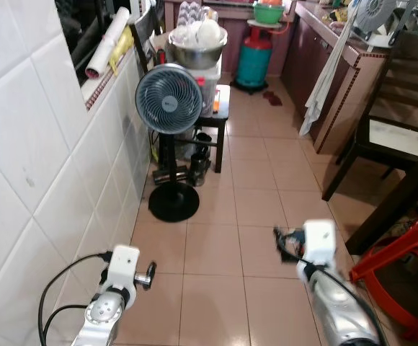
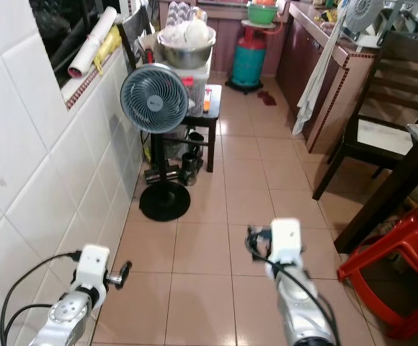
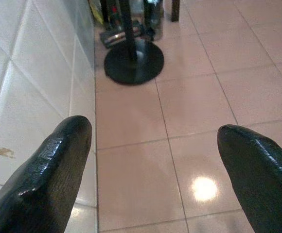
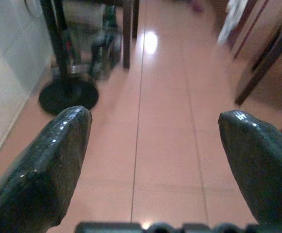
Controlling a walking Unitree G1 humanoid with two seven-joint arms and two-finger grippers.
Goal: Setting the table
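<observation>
Short of the fan (image 1: 169, 98), both the left gripper (image 3: 153, 165) and right gripper (image 4: 155, 160) spread empty, so the robot seems on its way to fetch dishes and must walk on.

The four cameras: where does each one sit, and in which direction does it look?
Left eye view: on the head, looking down the tiled corridor at the fan; both arms show.
Right eye view: same scene, slightly shifted.
Left wrist view: along the open left gripper toward the fan's base.
Right wrist view: along the open right gripper.
All four share the fan.
</observation>
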